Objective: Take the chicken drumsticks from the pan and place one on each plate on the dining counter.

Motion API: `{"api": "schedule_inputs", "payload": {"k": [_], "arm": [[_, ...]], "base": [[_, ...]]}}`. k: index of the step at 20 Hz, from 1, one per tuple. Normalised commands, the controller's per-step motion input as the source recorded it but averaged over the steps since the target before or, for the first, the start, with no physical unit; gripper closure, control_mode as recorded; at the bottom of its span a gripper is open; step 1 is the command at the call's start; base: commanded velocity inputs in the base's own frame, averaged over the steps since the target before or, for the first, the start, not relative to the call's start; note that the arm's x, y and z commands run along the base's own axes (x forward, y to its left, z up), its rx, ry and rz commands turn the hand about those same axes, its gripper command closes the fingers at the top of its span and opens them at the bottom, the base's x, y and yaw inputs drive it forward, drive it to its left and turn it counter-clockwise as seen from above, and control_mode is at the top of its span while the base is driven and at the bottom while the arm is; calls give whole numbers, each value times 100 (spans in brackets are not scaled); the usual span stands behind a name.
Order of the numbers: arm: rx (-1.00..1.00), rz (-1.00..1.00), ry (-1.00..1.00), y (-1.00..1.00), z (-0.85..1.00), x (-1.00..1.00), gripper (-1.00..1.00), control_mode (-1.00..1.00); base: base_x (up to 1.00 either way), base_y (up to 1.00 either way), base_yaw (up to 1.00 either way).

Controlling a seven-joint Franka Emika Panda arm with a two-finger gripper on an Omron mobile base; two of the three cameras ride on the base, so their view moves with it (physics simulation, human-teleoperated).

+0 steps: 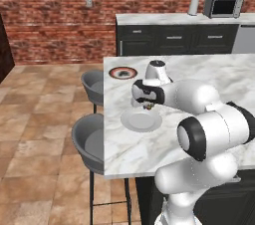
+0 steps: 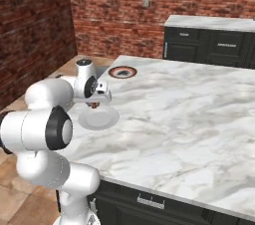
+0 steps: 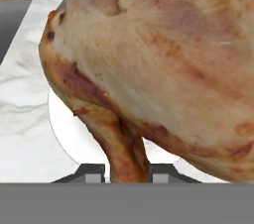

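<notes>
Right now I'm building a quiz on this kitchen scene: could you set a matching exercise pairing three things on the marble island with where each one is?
Things:
1. golden-brown roasted chicken drumstick
2. plain pale white-grey round plate
3. white round plate with dark red-brown rim

Places:
A. far end of the white marble dining counter, near its corner
B. clamped between the fingers of the gripper
C. on the counter right under the gripper, nothing on it yet

Pairs: 1-B, 2-C, 3-A
</notes>
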Motion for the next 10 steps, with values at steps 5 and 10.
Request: {"api": "schedule_inputs", "payload": {"k": [5, 10], "arm": [[0, 0, 2, 15, -67, 46, 100, -100], [0, 0, 1, 0, -37, 2, 100, -100]], "base": [[0, 0, 0], [0, 0, 0]]}}
